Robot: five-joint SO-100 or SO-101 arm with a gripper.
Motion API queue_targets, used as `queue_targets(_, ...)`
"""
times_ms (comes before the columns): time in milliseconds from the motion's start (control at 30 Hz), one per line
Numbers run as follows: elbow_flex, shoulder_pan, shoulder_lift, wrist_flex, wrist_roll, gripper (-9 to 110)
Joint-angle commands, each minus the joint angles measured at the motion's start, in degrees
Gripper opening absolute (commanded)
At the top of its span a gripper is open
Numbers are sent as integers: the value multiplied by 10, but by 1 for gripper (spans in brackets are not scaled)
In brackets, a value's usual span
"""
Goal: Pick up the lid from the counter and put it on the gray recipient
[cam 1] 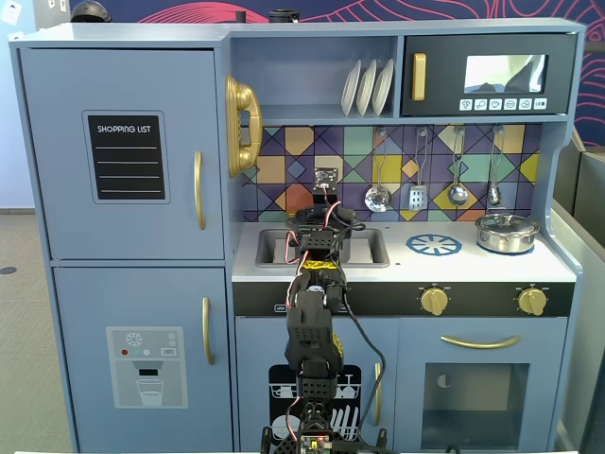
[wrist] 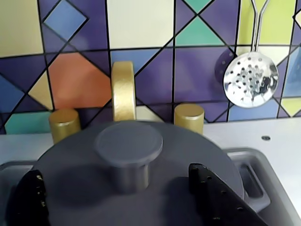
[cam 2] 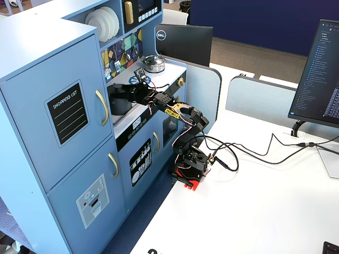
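From my remote station, nearest the wrist camera are the two black fingers [wrist: 214,195] of the end effector [wrist: 124,200], standing apart either side of the knob [wrist: 128,143] of the lid [wrist: 141,174] and not closed on it; whether a pad touches the lid's top I cannot tell. The lid lies directly ahead of and below the end effector, flat, its knob axis upright and centred between the fingers, so in my judgement the coming move turns on that centring: either a straight retreat or a small correction, no sideways reach. Beyond the lid stand the gold faucet [wrist: 123,94] and two gold taps [wrist: 63,123], then the tiled backsplash [wrist: 155,28] with a hanging skimmer [wrist: 250,79] to the right of the faucet. The lid sits in front of the faucet, over the sink [wrist: 247,176], whose rim shows at its right edge. The wrist view does not show what carries the lid. A fixed view shows a dark cylindrical body, the gray recipient [cam 2: 119,103], under the reaching arm at the sink position on the kitchen surface [cam 2: 159,74], so I judge the lid to be resting on it or very nearly so, though the seating cannot be confirmed. In the frontal fixed view the arm [cam 1: 312,331] hides both, but it shows the steel pot [cam 1: 507,232] and the printed burner [cam 1: 434,245], both well right of the sink.
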Motion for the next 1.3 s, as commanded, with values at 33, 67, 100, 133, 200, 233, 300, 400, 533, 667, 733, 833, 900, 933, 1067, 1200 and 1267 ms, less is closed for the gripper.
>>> queue_targets(33,-18,-3,102,83,8,35)
queue_targets(67,-18,-5,123,105,8,35)
queue_targets(100,-20,-9,142,126,8,35)
queue_targets(133,-25,-12,161,152,5,34)
queue_targets(200,-29,-18,200,210,0,33)
queue_targets(233,-30,-20,222,245,-2,32)
queue_targets(300,-32,-28,263,316,5,30)
queue_targets(400,-16,-40,324,412,18,29)
queue_targets(533,36,-30,394,502,22,29)
queue_targets(667,113,-30,453,577,11,20)
queue_targets(733,167,-40,475,593,7,9)
queue_targets(833,271,-40,495,581,-4,0)
queue_targets(900,352,-33,498,545,-14,0)
queue_targets(933,393,-33,497,519,-24,0)
queue_targets(1067,516,-33,489,437,39,0)
queue_targets(1200,567,-32,539,552,46,0)
queue_targets(1267,573,-37,560,643,62,0)
